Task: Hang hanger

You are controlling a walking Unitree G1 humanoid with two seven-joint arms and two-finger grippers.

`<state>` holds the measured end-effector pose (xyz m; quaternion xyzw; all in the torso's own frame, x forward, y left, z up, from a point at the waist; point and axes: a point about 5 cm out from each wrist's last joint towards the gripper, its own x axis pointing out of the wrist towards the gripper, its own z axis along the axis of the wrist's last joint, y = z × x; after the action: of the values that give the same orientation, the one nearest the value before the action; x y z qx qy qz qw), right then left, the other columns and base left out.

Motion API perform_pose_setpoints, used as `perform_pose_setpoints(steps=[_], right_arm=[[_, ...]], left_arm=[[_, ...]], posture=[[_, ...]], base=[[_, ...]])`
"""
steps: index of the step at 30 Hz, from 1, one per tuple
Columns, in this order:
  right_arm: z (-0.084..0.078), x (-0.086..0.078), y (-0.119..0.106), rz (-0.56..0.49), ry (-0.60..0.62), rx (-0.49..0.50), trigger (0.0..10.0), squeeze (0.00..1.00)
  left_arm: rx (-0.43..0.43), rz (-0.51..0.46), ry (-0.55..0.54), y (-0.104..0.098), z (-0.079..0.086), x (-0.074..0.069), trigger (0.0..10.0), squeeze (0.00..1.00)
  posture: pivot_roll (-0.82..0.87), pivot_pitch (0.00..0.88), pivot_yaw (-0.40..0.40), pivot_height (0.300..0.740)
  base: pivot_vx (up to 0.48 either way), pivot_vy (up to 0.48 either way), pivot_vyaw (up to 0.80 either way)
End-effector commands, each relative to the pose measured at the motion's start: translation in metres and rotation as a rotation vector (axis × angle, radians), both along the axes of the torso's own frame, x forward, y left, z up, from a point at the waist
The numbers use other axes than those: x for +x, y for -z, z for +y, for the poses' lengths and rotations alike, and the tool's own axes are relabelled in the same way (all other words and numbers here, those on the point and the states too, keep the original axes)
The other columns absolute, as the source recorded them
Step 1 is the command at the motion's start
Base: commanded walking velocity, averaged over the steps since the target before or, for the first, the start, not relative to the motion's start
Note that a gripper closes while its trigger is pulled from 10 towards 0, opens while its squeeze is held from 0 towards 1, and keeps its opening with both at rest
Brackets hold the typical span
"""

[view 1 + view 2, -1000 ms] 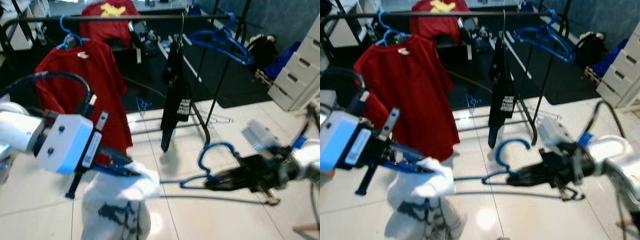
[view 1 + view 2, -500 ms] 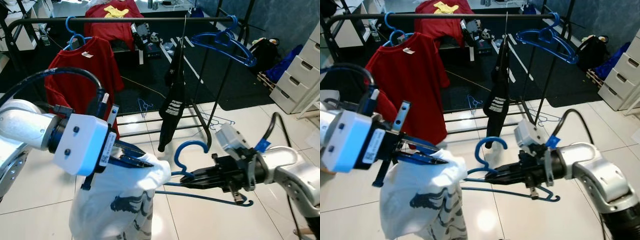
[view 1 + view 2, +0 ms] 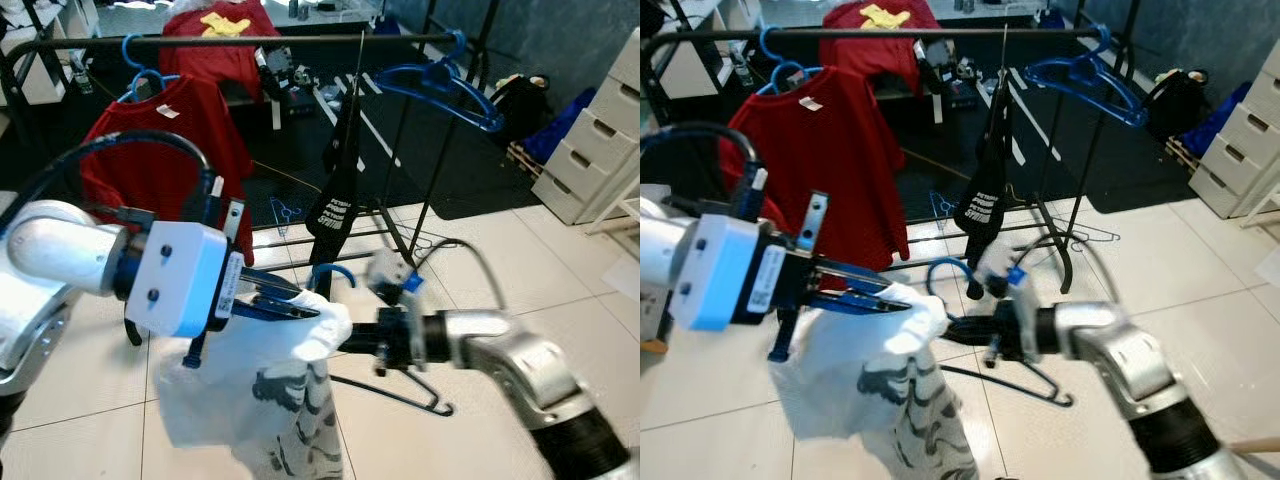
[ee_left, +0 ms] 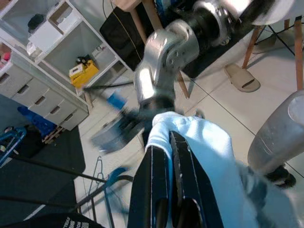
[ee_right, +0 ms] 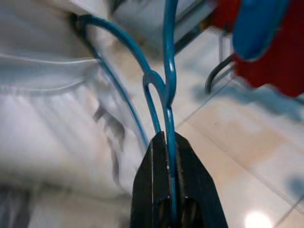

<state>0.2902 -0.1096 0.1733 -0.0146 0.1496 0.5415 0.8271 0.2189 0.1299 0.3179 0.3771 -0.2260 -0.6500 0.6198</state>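
1. Right hand (image 5: 166, 137) is clamped on the thin blue wire hanger (image 5: 164, 85), its hook (image 3: 330, 272) rising beside the shirt.
2. Left hand (image 4: 171, 142) pinches the white printed T-shirt (image 3: 270, 390), just beside the hanger.

A pale tiled floor (image 3: 560, 290) spans the lower frame, meeting a dark mat (image 3: 470, 170) toward the upper right. The black feet of a clothes rack (image 3: 405, 245) stand on the tiles at centre. Thin wire hangers (image 3: 440, 240) lie on the floor just beside the rack's base, right of centre.
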Motion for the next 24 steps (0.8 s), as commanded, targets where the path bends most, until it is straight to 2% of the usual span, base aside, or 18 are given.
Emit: perform_pose_setpoints(steps=[1, 4, 9, 10, 12, 14, 15, 16, 17, 18, 19, 21, 22, 23, 24], right_arm=[[-0.003, 0.008, -0.003, 0.012, 0.089, 0.046, 10.0, 0.0], [-0.005, 0.023, -0.006, 0.036, 0.234, 0.135, 10.0, 0.0], [-0.008, 0.032, -0.006, 0.038, 0.312, 0.148, 10.0, 0.0], [-0.01, 0.036, -0.009, 0.041, 0.354, 0.176, 10.0, 0.0], [-0.014, 0.046, -0.019, 0.067, 0.439, 0.292, 10.0, 0.0], [-0.014, 0.05, -0.029, 0.098, 0.474, 0.405, 10.0, 0.0], [-0.013, 0.051, -0.033, 0.11, 0.482, 0.446, 10.0, 0.0], [-0.013, 0.051, -0.033, 0.11, 0.482, 0.446, 10.0, 0.0], [-0.012, 0.053, -0.038, 0.124, 0.497, 0.505, 10.0, 0.0], [-0.01, 0.055, -0.047, 0.158, 0.514, 0.608, 10.0, 0.0], [-0.01, 0.055, -0.047, 0.158, 0.514, 0.608, 10.0, 0.0], [-0.006, 0.056, -0.057, 0.192, 0.51, 0.702, 10.0, 0.0], [-0.006, 0.056, -0.057, 0.192, 0.51, 0.702, 10.0, 0.0], [0.001, 0.055, -0.066, 0.208, 0.485, 0.748, 10.0, 0.0], [0.001, 0.055, -0.066, 0.208, 0.485, 0.748, 10.0, 0.0]], left_arm=[[-0.033, -0.018, 0.039, -0.002, -0.004, -0.008, 10.0, 0.0], [-0.046, -0.011, 0.025, 0.001, -0.003, -0.01, 10.0, 0.0], [-0.05, -0.007, 0.014, 0.002, -0.002, -0.01, 10.0, 0.0], [-0.05, -0.005, 0.009, 0.003, -0.003, -0.009, 10.0, 0.0], [-0.053, 0.01, -0.003, 0.008, -0.006, -0.009, 10.0, 0.0], [-0.056, 0.032, -0.004, 0.013, -0.01, -0.009, 10.0, 0.0], [-0.057, 0.041, -0.003, 0.016, -0.012, -0.01, 10.0, 0.0], [-0.057, 0.041, -0.003, 0.016, -0.012, -0.01, 10.0, 0.0], [-0.06, 0.059, 0.004, 0.02, -0.015, -0.011, 10.0, 0.0], [-0.065, 0.092, 0.02, 0.028, -0.023, -0.014, 10.0, 0.0], [-0.065, 0.092, 0.02, 0.028, -0.023, -0.014, 10.0, 0.0], [-0.066, 0.13, 0.035, 0.041, -0.034, -0.016, 10.0, 0.0], [-0.066, 0.13, 0.035, 0.041, -0.034, -0.016, 10.0, 0.0], [-0.041, 0.16, 0.031, 0.059, -0.044, -0.014, 10.0, 0.0], [-0.041, 0.16, 0.031, 0.059, -0.044, -0.014, 10.0, 0.0]], posture=[[-0.09, 0.128, 0.006, 0.74], [-0.09, 0.13, 0.003, 0.74], [-0.09, 0.131, 0.001, 0.74], [-0.09, 0.131, -0.003, 0.74], [-0.09, 0.131, -0.003, 0.74], [-0.09, 0.132, -0.001, 0.74], [-0.09, 0.132, -0.001, 0.74], [-0.09, 0.132, -0.001, 0.74], [-0.08, 0.133, 0.0, 0.74], [-0.08, 0.133, 0.001, 0.74], [-0.08, 0.133, 0.001, 0.74], [-0.08, 0.134, 0.002, 0.74], [-0.08, 0.134, 0.002, 0.74], [-0.08, 0.136, 0.002, 0.74], [-0.08, 0.136, 0.002, 0.74]], base=[[0.0, 0.0, 0.0], [0.0, 0.0, 0.0], [0.0, 0.0, 0.0], [0.0, 0.0, 0.0], [0.0, 0.0, 0.0], [0.0, 0.0, 0.0], [0.0, 0.0, 0.0], [0.0, 0.0, 0.0], [0.0, 0.0, 0.0], [0.0, 0.0, 0.0], [0.0, 0.0, 0.0], [0.0, 0.0, 0.0], [0.0, 0.0, 0.0], [0.0, 0.0, 0.0], [0.0, 0.0, 0.0]])
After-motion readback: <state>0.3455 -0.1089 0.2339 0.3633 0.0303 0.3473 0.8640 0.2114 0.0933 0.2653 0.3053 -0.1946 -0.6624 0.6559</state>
